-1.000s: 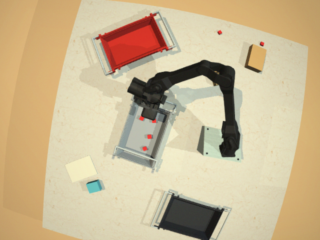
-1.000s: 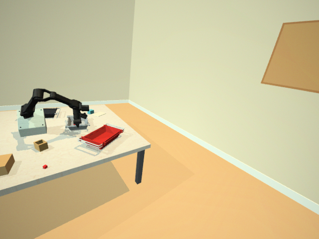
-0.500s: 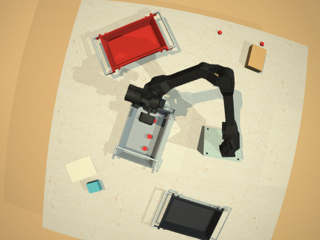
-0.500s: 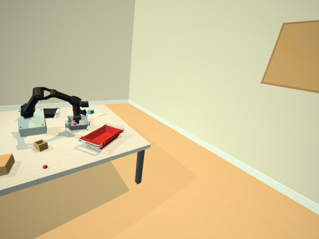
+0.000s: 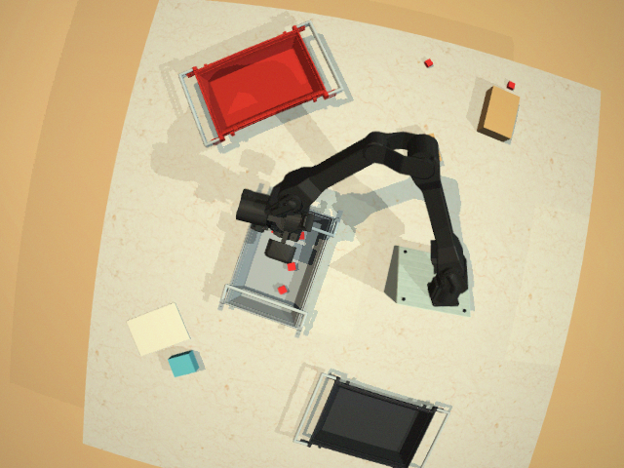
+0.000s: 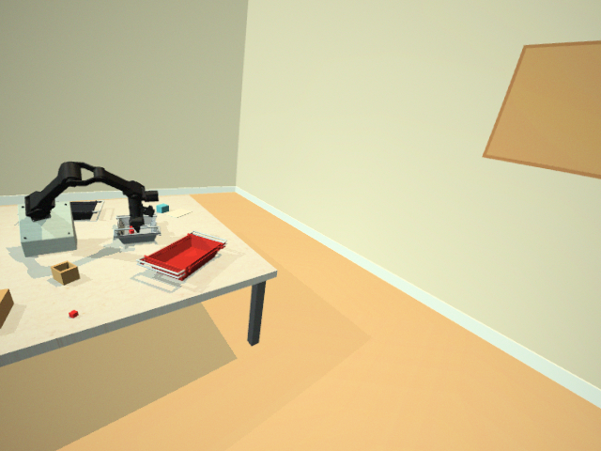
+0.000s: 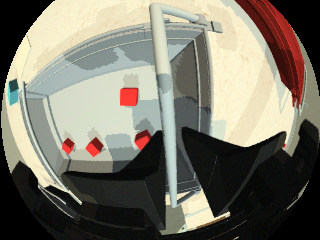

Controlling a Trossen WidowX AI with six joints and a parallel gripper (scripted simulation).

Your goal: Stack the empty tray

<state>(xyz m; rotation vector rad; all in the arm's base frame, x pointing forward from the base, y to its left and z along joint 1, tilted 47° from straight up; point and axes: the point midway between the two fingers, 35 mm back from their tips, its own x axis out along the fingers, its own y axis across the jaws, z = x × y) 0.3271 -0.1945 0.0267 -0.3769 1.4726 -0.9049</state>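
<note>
The grey see-through tray [image 5: 276, 272] [image 7: 92, 95] holds several small red blocks [image 5: 291, 266] [image 7: 129, 97]. Its near bar [image 5: 266, 298] lies in across the top. Its far bar [image 5: 322, 232] [image 7: 165, 90] stands over the inside of the far end, a little in from the end wall. My gripper [image 5: 287, 232] [image 6: 137, 229] [image 7: 171, 133] is slightly open, with the far bar passing loosely between its fingertips. The arm hides part of that end in the top view. A black tray [image 5: 370, 417] and a red tray [image 5: 259, 85] [image 6: 187, 255] are empty, with their bars swung out.
The robot base plate [image 5: 415, 272] stands right of the grey tray. An orange box [image 5: 501, 113] is at upper right with two loose red cubes [image 5: 428, 62] [image 5: 511, 85]. A small open box [image 6: 65, 272], a cream sheet [image 5: 158, 329] and a teal block [image 5: 182, 364] also lie about.
</note>
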